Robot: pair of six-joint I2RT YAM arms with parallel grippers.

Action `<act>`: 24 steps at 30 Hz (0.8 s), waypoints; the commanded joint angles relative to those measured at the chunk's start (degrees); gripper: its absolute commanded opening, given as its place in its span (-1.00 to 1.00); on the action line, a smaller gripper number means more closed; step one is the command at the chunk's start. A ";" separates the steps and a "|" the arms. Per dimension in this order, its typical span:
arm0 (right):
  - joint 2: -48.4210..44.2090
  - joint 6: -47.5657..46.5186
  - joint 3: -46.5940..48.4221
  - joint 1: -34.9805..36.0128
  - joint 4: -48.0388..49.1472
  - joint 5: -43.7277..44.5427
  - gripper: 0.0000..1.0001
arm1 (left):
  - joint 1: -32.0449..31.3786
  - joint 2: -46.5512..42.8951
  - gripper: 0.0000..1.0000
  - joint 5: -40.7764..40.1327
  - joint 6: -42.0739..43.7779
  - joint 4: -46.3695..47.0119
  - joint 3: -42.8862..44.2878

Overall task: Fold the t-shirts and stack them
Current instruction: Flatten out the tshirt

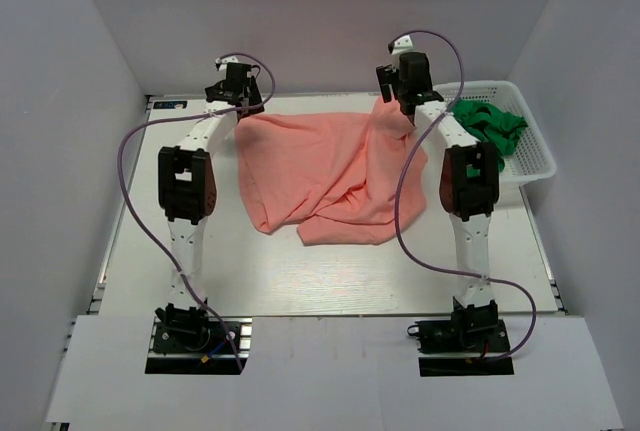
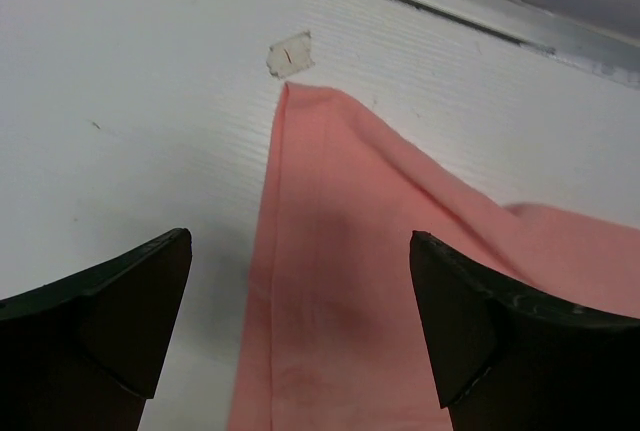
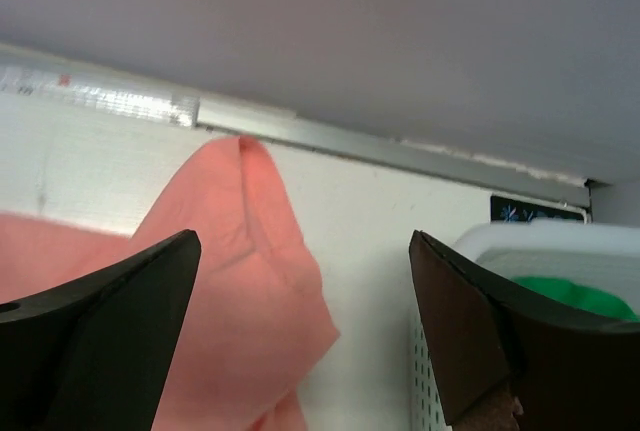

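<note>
The salmon-pink t-shirt (image 1: 325, 171) lies rumpled on the white table, its near part bunched in folds. My left gripper (image 1: 237, 101) is open above the shirt's far left corner; in the left wrist view that corner (image 2: 330, 231) lies flat between the fingers (image 2: 120, 301). My right gripper (image 1: 405, 101) is open over the shirt's far right corner, which lies on the table in the right wrist view (image 3: 245, 251). The green garment (image 1: 490, 123) lies crumpled in the basket and shows in the right wrist view (image 3: 575, 296).
A white lattice basket (image 1: 535, 156) stands at the table's far right, beside my right arm. A metal rail (image 3: 400, 146) runs along the table's far edge below the back wall. A small torn patch (image 2: 290, 54) marks the table surface.
</note>
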 commanded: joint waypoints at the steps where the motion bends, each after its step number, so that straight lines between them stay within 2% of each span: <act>1: -10.05 2.21 -1.67 1.11 -4.70 -3.41 0.81 | -1.07 -11.05 1.00 6.68 -2.63 -2.86 -2.86; 4: -18.75 8.62 -11.15 1.38 -7.08 -8.85 0.81 | -2.56 -14.41 1.00 16.07 -5.95 -0.85 -9.45; 5: -20.44 10.46 -15.71 1.21 -7.52 -12.78 0.81 | -2.57 -15.29 1.00 22.80 -6.85 0.03 -11.29; 6: -24.02 16.22 -18.02 1.38 -7.88 -16.21 0.81 | -3.35 -15.91 1.00 25.56 -7.47 2.04 -14.88; 7: -25.28 17.59 -23.70 1.56 -8.23 -20.51 0.81 | -3.88 -16.52 1.00 28.55 -8.95 2.06 -16.13; 10: -27.66 22.16 -29.44 1.82 -10.25 -24.32 0.81 | -6.08 -15.91 1.00 32.69 -10.63 1.01 -19.13; 13: -29.33 27.08 -36.12 1.82 -10.87 -28.96 0.81 | -9.15 -15.38 1.00 35.42 -11.96 1.87 -23.43; 16: -31.17 29.28 -41.76 2.00 -10.69 -29.52 0.81 | -11.18 -16.61 1.00 35.96 -12.57 2.41 -28.61; 20: -33.02 30.34 -47.47 2.26 -10.78 -31.80 0.81 | -12.59 -20.21 1.00 32.28 -13.18 1.89 -36.96; 24: -35.21 31.92 -57.39 3.49 -9.82 -33.65 0.81 | -13.64 -24.78 1.00 31.74 -14.50 3.11 -45.75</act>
